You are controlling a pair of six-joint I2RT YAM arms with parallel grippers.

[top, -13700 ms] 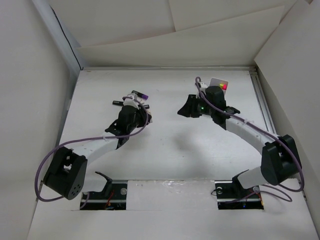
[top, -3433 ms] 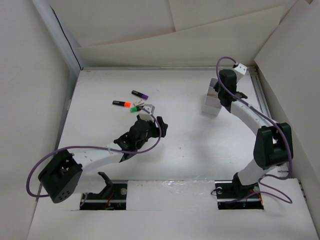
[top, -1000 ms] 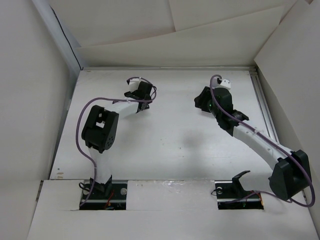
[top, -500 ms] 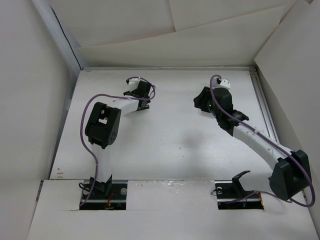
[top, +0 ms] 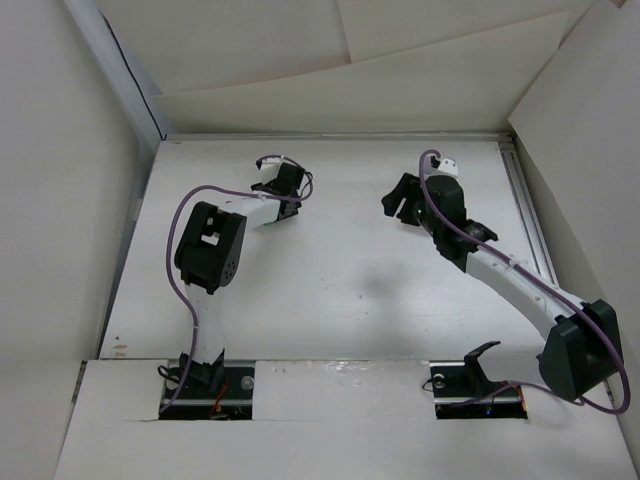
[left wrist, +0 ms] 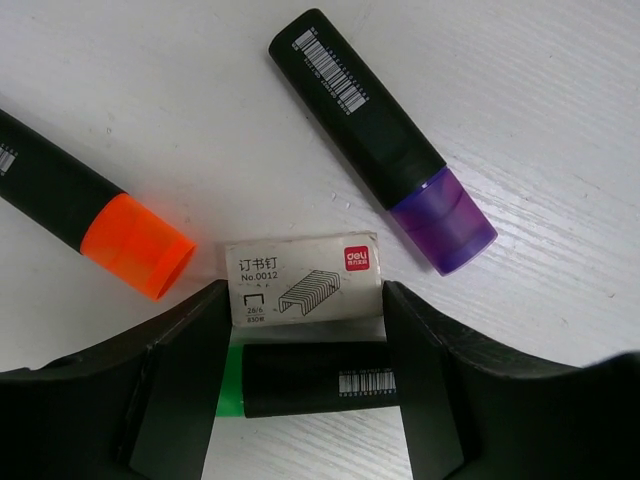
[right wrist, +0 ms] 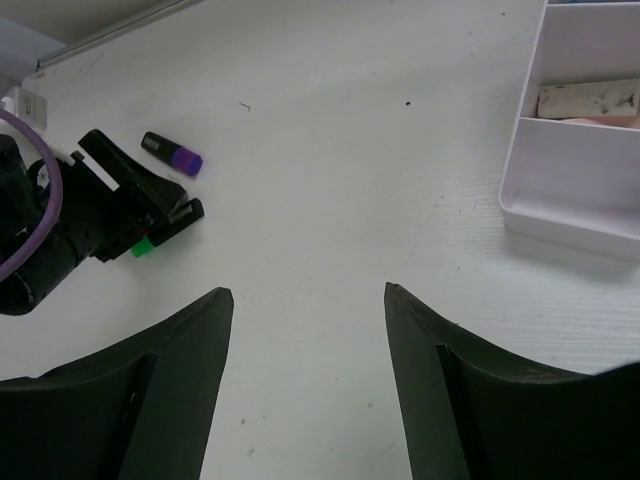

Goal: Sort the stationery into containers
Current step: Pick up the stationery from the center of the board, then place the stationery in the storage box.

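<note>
A white table (top: 340, 300) boxed in by pale paper walls (top: 60, 200) carries both arms, their bases at its near edge. The left arm folds steeply up to the far-left part of the table, where the left gripper (left wrist: 302, 288) hangs low over a small cluster, its jaws spread wide and clamped on nothing. Between its fingers, nearest the wrist camera, lies a green marker (left wrist: 320, 380), crosswise; just beyond it, also between the fingers, lies a small staple box (left wrist: 303, 282), label up. Whether either finger touches the box cannot be told. Left of that box, the orange marker (left wrist: 70, 205) slants away, its cap just beside the box's corner. Farther off, the purple marker (left wrist: 380, 140) lies diagonally, its cap near the box's right end. The right gripper (right wrist: 307, 290) hovers well apart over bare table, jaws wide and empty. Beyond it to the right sits the white box (right wrist: 570, 225), with a tan piece (right wrist: 587, 98) in one compartment.
</note>
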